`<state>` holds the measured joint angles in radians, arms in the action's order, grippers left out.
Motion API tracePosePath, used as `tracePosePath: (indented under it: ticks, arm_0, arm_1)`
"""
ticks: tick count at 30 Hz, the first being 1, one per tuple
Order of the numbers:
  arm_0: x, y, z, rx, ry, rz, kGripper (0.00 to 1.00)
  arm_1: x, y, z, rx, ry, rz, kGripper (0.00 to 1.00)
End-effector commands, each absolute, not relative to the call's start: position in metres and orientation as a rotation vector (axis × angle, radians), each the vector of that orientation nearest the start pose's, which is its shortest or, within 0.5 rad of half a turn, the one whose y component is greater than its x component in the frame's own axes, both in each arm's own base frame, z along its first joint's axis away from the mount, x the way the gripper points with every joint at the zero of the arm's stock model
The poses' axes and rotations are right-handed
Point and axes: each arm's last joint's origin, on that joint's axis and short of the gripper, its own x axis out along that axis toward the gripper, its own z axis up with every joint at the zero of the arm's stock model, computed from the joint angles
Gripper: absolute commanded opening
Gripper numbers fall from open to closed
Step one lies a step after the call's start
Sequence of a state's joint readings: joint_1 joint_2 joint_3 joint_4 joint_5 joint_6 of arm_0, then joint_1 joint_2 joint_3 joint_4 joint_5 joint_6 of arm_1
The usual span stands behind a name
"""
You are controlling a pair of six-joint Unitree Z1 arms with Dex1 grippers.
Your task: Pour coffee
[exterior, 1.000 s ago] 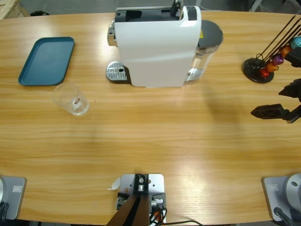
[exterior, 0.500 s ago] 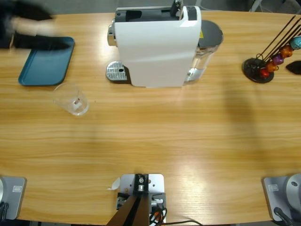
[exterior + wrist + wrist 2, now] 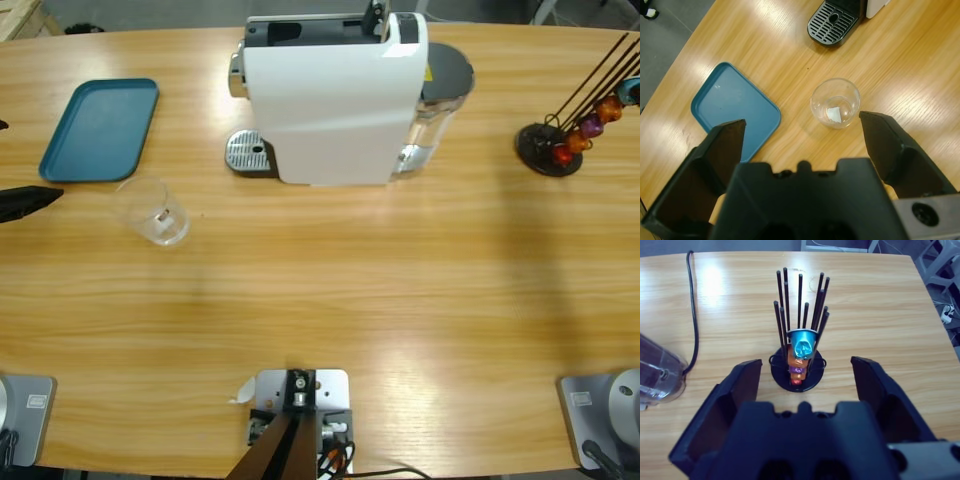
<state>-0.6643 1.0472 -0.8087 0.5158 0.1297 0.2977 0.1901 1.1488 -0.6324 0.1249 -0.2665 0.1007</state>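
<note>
Your left gripper (image 3: 802,125) hangs with jaws spread wide, holding nothing, off to the left of the one clear tumbler (image 3: 835,102) at frame left. Your right gripper (image 3: 805,370) is likewise spread and empty, facing the single capsule rack (image 3: 797,330). No coffee shows in the tumbler; I judge the task barely begun. One coffee machine (image 3: 335,95), one blue tray (image 3: 100,128), upper left.
</note>
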Motion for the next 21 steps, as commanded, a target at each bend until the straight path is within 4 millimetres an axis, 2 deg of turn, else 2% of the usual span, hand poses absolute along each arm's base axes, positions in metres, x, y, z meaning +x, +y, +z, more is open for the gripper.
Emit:
tracePosePath:
  ticks: [1,8,21]
  arm_0:
    - [0.107,-0.073,0.318,0.552,0.672,-0.577,1.0]
    - [0.108,-0.073,0.319,0.542,0.67,-0.574,1.0]
    - [0.112,-0.077,0.321,0.525,0.679,-0.576,1.0]
  arm_1:
    - [0.179,0.02,0.265,-0.045,0.683,-0.111,0.806]
    - [0.193,0.017,0.254,-0.05,0.694,-0.14,0.673]
    - [0.206,0.01,0.249,-0.031,0.681,-0.174,0.637]
